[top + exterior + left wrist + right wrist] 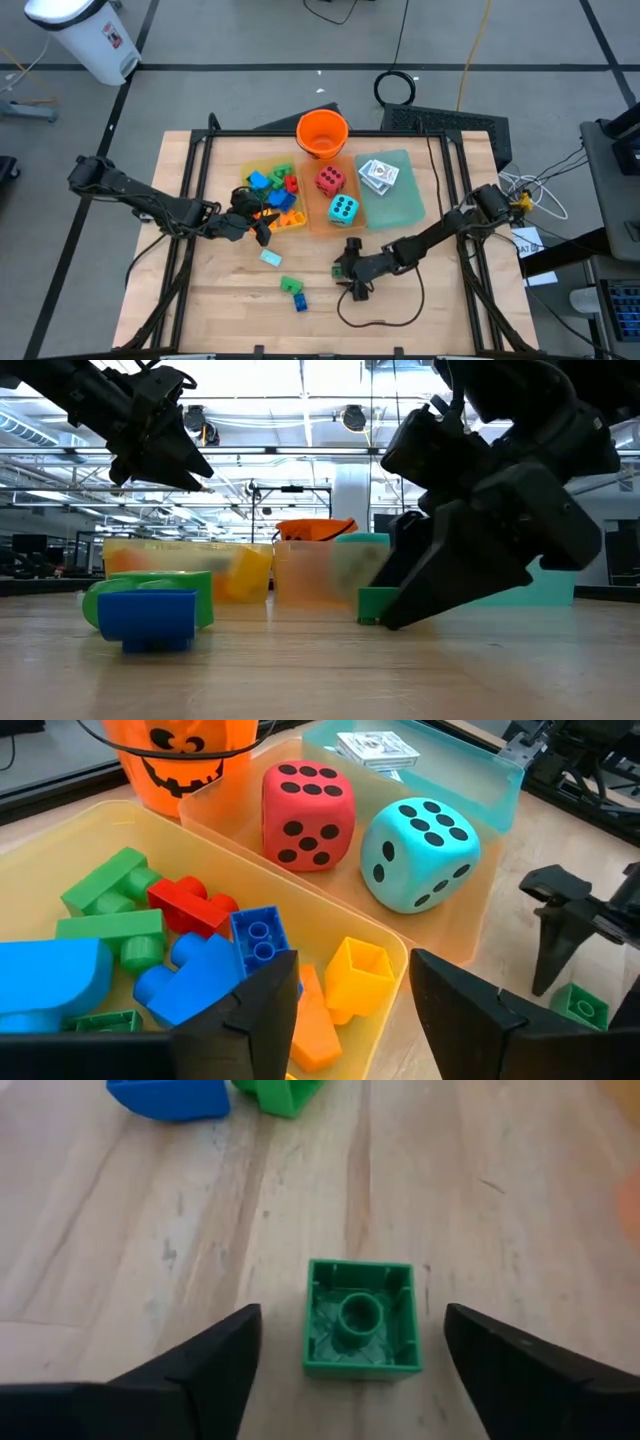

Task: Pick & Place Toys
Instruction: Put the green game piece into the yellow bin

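A small green brick lies on the bare wood with its hollow side toward the right wrist camera. My right gripper is open, low over the table, one finger on each side of that brick without touching it; it also shows in the high view. My left gripper is open and empty, raised above the near edge of the yellow tray, which holds several coloured bricks. A red die and a teal die sit in the orange tray. Card packs lie in the green tray.
An orange bucket stands at the table's far edge behind the trays. A green brick, a blue brick and a pale teal piece lie loose on the wood near the front. A black cable loops near the front edge.
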`<action>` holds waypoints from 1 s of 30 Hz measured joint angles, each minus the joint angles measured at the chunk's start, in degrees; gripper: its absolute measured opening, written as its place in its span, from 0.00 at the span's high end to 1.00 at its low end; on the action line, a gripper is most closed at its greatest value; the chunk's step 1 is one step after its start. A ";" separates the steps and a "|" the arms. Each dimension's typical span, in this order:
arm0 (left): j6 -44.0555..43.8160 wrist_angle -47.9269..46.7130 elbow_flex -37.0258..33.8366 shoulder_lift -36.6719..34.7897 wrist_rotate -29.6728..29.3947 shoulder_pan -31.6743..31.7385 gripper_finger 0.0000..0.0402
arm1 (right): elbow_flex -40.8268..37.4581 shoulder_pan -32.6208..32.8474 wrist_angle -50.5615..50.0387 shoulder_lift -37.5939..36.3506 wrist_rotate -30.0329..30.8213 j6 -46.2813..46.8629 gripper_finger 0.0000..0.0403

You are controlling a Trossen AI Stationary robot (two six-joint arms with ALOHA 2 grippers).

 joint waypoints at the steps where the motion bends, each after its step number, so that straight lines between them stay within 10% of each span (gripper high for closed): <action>1: 0.00 0.00 0.00 0.00 0.00 0.00 0.52 | 0.02 0.00 -0.03 0.00 -0.66 -0.06 0.29; 21: -3.56 4.94 0.00 1.88 -0.05 0.00 0.52 | 0.00 0.08 -1.12 -4.56 -3.31 -5.93 0.76; 30: 5.45 42.24 -0.04 17.24 10.59 0.26 0.44 | 0.04 1.93 -0.39 -10.30 19.04 -21.60 0.73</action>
